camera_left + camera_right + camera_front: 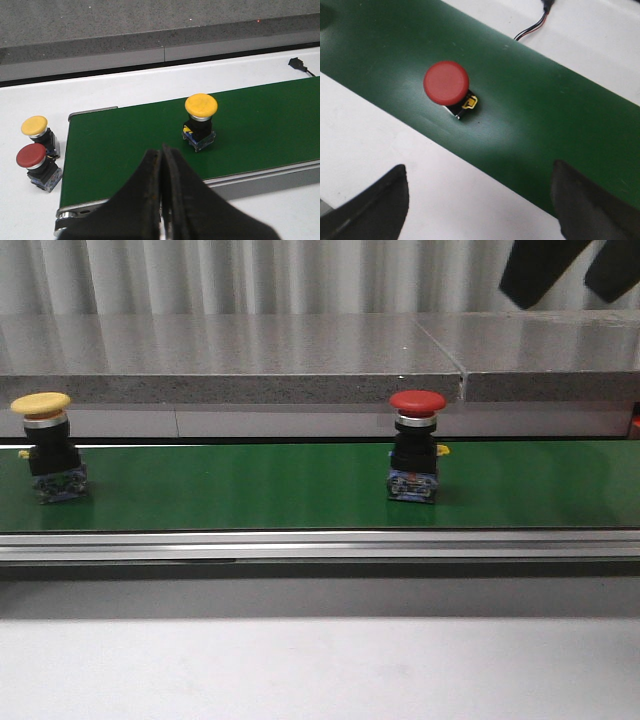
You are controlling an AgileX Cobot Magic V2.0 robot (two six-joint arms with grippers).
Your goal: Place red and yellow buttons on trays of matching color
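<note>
You are getting two buttons in the front view: a yellow mushroom-head push button (44,445) standing at the left end of the green conveyor belt (250,490), and a red mushroom-head push button (415,445) standing upright right of centre. Only the left wrist view is showing two more off the belt end, a second yellow-capped button (37,131) and a second red-capped button (36,165), sitting just beside each other on the white tabletop (30,100). Only the right wrist view is looking down onto the red cap, with a black-and-red cable (535,22) lying on the white surface beyond the belt. No trays are showing in any view.

The aluminium belt rail (320,545) is running along the near edge. The belt between the two buttons is lying bare.

Your left gripper (162,190) is sitting with fingers pressed together, holding nothing, hovering over the near rail; the yellow button on the belt is standing ahead of it, well apart. Your right gripper (479,200) is spread wide, fingers (375,205) far apart, gripping nothing; the red button is standing ahead of the gap, untouched.
</note>
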